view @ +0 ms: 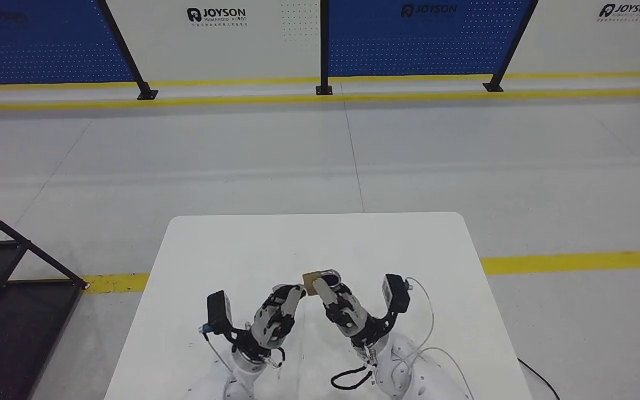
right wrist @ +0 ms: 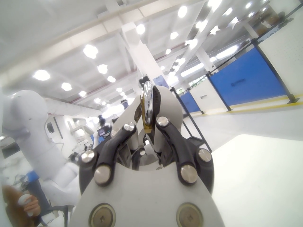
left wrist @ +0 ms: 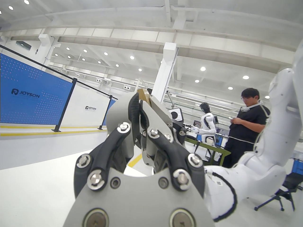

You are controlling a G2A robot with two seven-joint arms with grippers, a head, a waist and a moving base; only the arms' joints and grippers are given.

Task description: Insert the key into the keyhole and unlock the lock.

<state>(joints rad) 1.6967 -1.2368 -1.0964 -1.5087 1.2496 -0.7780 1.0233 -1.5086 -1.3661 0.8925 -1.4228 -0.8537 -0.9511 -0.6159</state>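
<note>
Right gripper (right wrist: pixel 149 93) clamped on lock (right wrist: pixel 147 107), left gripper (left wrist: pixel 143 101) pinching probable key (left wrist: pixel 141 93). Both look rigid, slick metal; I'd grip key by head, lock by body.

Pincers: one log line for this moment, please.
left pincer: shut, any key in it hidden | right pincer: shut on brass-and-silver piece | both above table, tips close | insertion: cannot tell

Unread logo print on blue and white barrier panels (view: pixel 215 40)

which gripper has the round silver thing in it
The right gripper: it clamps a round silver piece, while the left gripper is shut, perhaps on a thin key.
</note>
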